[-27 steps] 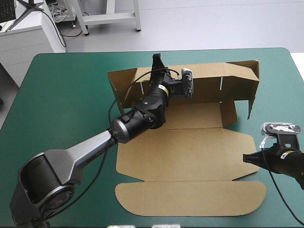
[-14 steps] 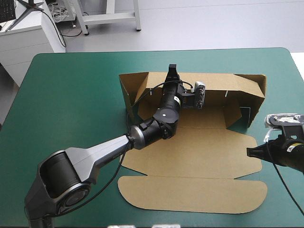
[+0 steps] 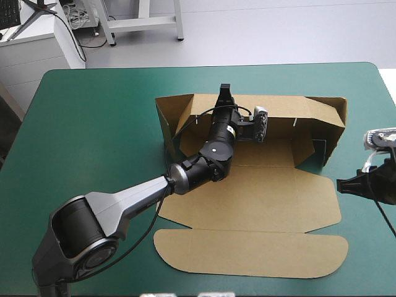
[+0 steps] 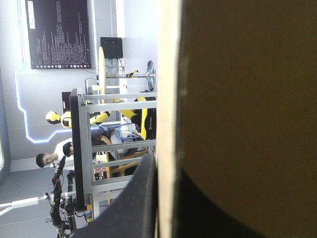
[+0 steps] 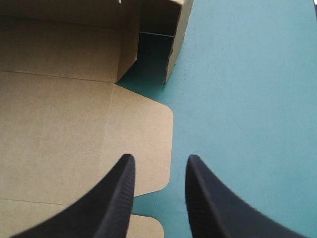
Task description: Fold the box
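One brown box [image 3: 247, 198] lies on the teal-green cover [image 3: 93, 124], a little right of its middle. The long far wall stands upright, with a short end flap raised at its left end and another at its right end. The base panel lies flat, and the lid panel, with rounded corners, lies flat toward the near edge.

The left gripper [image 3: 224, 93] reaches over the base from the near left and sits on the top edge of the far wall, left of that wall's middle. In the left wrist view its black fingers are all but pressed together, pinching the board, whose pale cut edge runs between them.

The right gripper [image 3: 340, 185] is near the cover's right edge, at the outer edge of the base's right side flap. In the right wrist view its fingers [image 5: 119, 193] stand a little spread with nothing held between them, one over the flap's rounded corner and the other over bare cover. They do not touch the board.
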`<state>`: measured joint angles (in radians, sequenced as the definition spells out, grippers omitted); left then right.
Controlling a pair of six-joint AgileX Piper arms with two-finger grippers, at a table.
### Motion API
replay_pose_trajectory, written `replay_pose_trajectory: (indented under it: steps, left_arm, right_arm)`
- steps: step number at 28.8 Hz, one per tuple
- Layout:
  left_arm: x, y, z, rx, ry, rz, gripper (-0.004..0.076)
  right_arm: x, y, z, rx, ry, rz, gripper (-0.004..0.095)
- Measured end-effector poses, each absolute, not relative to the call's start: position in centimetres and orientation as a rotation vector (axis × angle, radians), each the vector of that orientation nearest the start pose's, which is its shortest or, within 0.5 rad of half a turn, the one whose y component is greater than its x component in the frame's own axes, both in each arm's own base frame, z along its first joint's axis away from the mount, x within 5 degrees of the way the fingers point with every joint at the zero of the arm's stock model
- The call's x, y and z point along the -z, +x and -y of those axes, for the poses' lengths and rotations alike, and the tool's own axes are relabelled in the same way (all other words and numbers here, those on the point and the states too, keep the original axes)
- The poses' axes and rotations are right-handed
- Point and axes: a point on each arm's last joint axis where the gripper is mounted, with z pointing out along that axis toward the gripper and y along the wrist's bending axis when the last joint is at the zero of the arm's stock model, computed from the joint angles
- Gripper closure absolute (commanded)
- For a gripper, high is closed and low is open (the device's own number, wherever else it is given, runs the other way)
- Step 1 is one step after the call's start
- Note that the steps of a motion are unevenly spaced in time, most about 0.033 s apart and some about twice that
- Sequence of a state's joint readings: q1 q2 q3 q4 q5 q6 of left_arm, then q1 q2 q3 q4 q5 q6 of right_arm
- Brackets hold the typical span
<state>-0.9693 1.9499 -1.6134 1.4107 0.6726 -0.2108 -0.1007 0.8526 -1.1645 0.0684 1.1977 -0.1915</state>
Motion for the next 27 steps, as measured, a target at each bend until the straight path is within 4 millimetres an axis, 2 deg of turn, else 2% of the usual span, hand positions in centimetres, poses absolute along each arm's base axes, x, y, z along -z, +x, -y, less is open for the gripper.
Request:
replay_pose_trajectory:
  steps: [5, 10, 12, 22, 27]
  left_arm:
    - [-30.4, 30.4, 34.4, -0.749, 1.42, -1.314, 0.0734]
    - [-30.4, 30.4, 34.4, -0.745, 1.419, -1.314, 0.0734]
    - [-30.4, 30.4, 34.5, -0.744, 1.419, -1.313, 0.0734]
    - [-30.4, 30.4, 34.5, -0.743, 1.419, -1.314, 0.0734]
    - [-30.4, 30.4, 34.5, -0.743, 1.419, -1.315, 0.0734]
  right_arm:
    - [-41.5, 12.9, 0.7, 0.049, -0.106, -2.365, 0.0413]
    - [-41.2, 13.5, 0.7, 0.041, -0.105, -2.389, 0.0235]
    - [-41.0, 14.0, 0.8, 0.032, -0.101, -2.405, 0.0196]
    - [-39.9, 16.4, 0.4, -0.068, -0.085, -2.461, 0.0198]
    - [-41.6, 18.4, 0.8, -0.041, -0.045, -2.282, 0.0198]
